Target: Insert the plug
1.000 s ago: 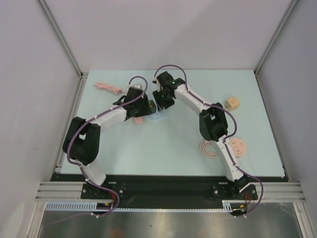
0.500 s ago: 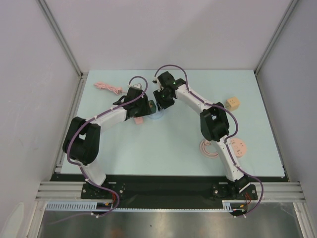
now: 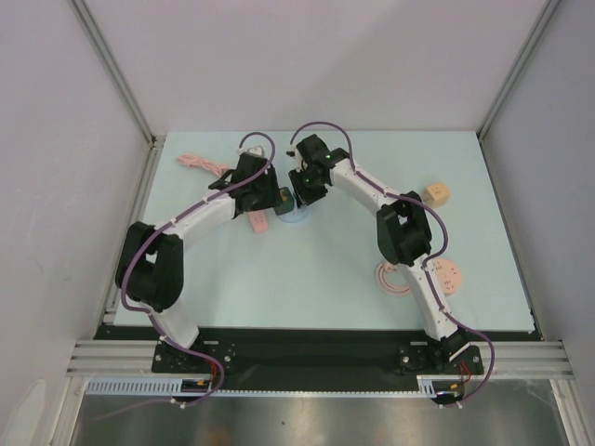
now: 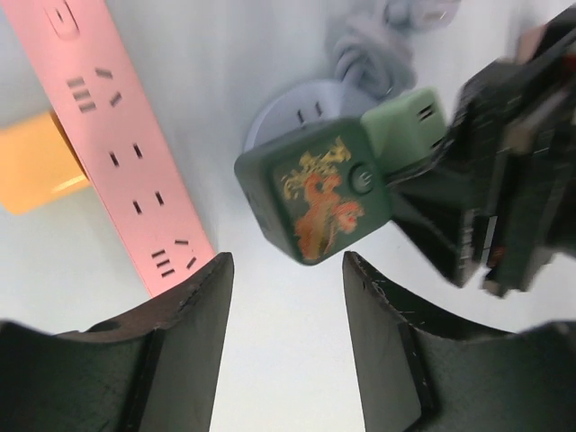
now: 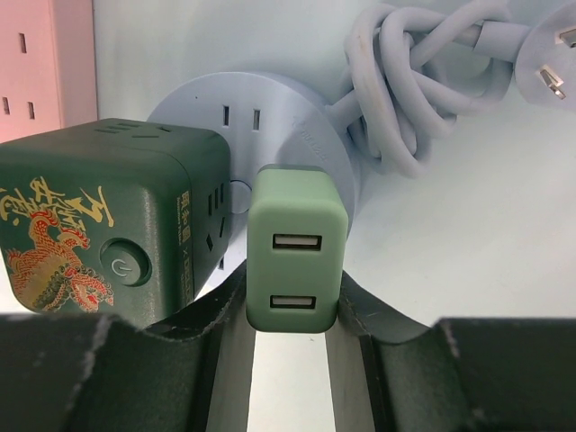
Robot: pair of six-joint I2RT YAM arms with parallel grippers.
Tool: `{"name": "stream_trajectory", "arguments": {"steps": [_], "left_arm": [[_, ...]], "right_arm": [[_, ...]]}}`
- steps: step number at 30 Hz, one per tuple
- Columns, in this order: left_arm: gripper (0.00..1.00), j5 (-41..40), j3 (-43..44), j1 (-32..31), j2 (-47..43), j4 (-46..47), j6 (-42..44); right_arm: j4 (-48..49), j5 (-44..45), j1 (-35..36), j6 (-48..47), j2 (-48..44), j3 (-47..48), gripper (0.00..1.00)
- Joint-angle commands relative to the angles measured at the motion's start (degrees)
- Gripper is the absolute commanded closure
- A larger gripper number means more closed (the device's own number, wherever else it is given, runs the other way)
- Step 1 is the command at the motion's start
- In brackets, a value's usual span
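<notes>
This is a robotics lab test cell. The left arm (image 3: pixel 200 218) and right arm (image 3: pixel 409 237) are bolted to a black base plate (image 3: pixel 307 346) on an aluminium rail (image 3: pixel 112 356). They stand at the near edge of a pale blue desk (image 3: pixel 307 274). Plain grey panel walls (image 3: pixel 307 56) and aluminium frame posts (image 3: pixel 116 70) box it in, and a slotted cable duct (image 3: pixel 130 384) runs along the front.

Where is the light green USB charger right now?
In the right wrist view, the light green USB charger sits centre frame between the fingers of the right end effector, beside the dark green cube socket, with the round pale blue outlet behind it.
</notes>
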Motion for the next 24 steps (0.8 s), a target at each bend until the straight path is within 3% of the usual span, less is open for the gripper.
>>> {"name": "stream_trajectory", "arguments": {"steps": [1,5,14,24], "left_arm": [[0.42,-2.93,4.02,0.36,-3.84,-0.86,1.61],[0.42,-1.36,5.78,3.26,-2.18,-0.77,0.73],[0.49,11.73,8.52,10.55,2.57,2.92,-5.33],[0.48,14.99,6.67,11.79,7.58,5.47,-4.28]], "right_arm": [[0.87,0.91,-0.21,-0.71,-2.49,1.99,0.87],[-1.24,2.13,0.67,-1.41,-1.17,3.31,1.0],[-4.05,6.45,3.4,-1.33,1.12,4.72,1.0],[-5.11,8.91,2.96,0.52,3.23,2.88,1.0]]}}
